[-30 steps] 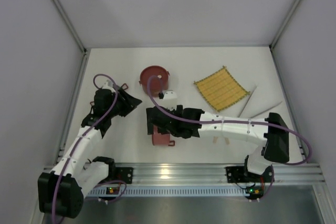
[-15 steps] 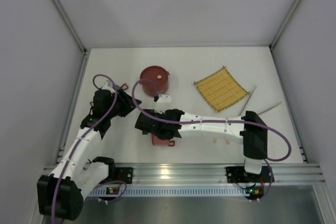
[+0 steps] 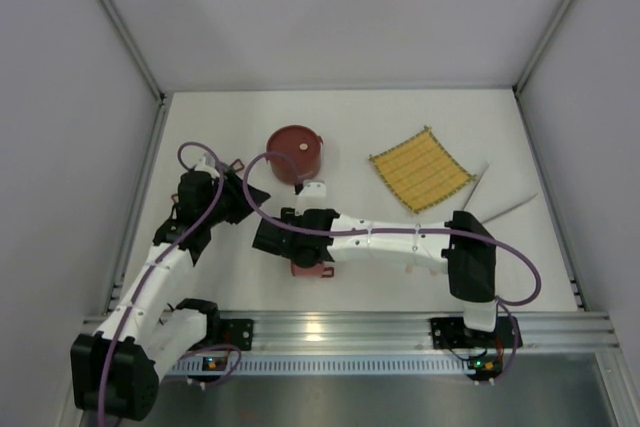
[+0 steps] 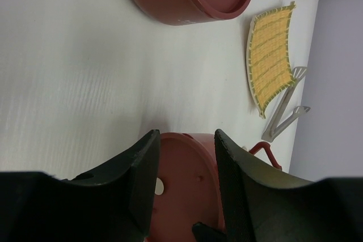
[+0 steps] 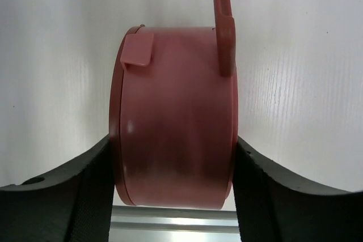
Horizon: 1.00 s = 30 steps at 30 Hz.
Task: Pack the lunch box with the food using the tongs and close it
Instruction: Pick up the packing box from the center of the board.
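The white table (image 3: 220, 127) sat boxed in by plain grey walls (image 3: 330, 7). An aluminium rail (image 3: 330, 327) ran along the bottom of the overhead view. I had the right gripper (image 5: 173, 140) clamped across the near lunch box tier (image 5: 176, 134), low and centre in that view, with one finger pressed on each round end. The left gripper (image 4: 186, 137), left of centre, hung with its fingers apart around nothing. The far lunch box tier (image 3: 295, 150) stood above centre, topped flat in dark red. The yellow mat (image 3: 420, 169) lay to its right, and the tongs (image 4: 269, 131) lay just off the mat's lower right edge.
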{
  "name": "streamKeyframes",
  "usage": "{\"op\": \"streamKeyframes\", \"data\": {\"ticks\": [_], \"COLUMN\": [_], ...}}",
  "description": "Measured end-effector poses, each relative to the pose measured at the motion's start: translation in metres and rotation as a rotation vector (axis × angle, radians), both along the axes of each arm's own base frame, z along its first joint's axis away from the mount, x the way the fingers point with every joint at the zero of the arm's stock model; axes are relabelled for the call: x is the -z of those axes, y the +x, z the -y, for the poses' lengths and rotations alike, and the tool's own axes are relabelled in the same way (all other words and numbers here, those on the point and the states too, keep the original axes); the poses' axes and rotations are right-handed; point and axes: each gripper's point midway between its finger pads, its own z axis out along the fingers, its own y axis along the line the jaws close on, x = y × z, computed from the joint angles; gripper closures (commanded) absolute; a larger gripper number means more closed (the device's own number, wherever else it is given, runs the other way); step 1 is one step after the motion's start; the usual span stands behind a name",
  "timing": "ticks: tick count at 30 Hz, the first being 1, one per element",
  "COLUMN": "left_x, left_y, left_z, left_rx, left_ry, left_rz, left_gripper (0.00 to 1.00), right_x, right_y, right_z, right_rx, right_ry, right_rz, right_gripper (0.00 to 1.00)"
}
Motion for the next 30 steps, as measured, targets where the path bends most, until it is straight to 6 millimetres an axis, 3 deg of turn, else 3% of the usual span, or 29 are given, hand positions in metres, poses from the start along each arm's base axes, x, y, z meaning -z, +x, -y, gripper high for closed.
{"op": "streamKeyframes", "data": {"ticks": [2, 3, 4, 5, 7, 12, 17, 24, 27, 30], "left_x": [0.000, 0.001, 0.001, 0.001, 0.002, -0.001, -0.002, -0.012, -0.022, -0.037], "left_y": [0.000, -0.001, -0.001, -0.001, -0.002, -0.002, -0.001, 0.004, 0.008, 0.011], "left_z": [0.000, 0.000, 0.000, 0.000, 0.000, -0.001, -0.003, -0.008, -0.011, -0.013], "left_rx": [0.000, 0.000, 0.000, 0.000, 0.001, 0.000, -0.013, -0.046, -0.067, -0.087], "left_ry": [0.001, 0.001, 0.002, 0.002, 0.004, 0.004, 0.010, 0.022, 0.025, 0.023], "left_rz": [-0.002, -0.004, -0.005, -0.006, -0.009, 0.000, 0.010, 0.025, 0.051, 0.091], "left_gripper": [0.52, 0.52, 0.52, 0.52, 0.52, 0.52, 0.52, 0.52, 0.52, 0.52], "right_x": [-0.001, 0.000, 0.000, -0.001, 0.000, -0.006, -0.044, -0.143, -0.163, -0.165], "right_y": [0.001, 0.001, 0.001, 0.001, 0.000, -0.006, -0.002, 0.041, 0.063, 0.105], "right_z": [0.001, 0.001, 0.002, 0.003, 0.006, 0.030, 0.062, 0.080, 0.074, 0.072], "right_rx": [0.009, 0.007, 0.007, 0.005, 0.000, -0.039, -0.095, -0.144, -0.175, -0.157], "right_ry": [0.003, 0.000, -0.001, -0.002, -0.003, -0.021, 0.103, 0.461, 0.574, 0.643], "right_rz": [0.005, 0.008, 0.007, 0.008, 0.006, -0.021, -0.052, 0.047, 0.068, 0.083], "right_gripper": [0.66, 0.67, 0.75, 0.90, 1.00, 1.00, 1.00, 1.00, 1.00, 1.00]}}
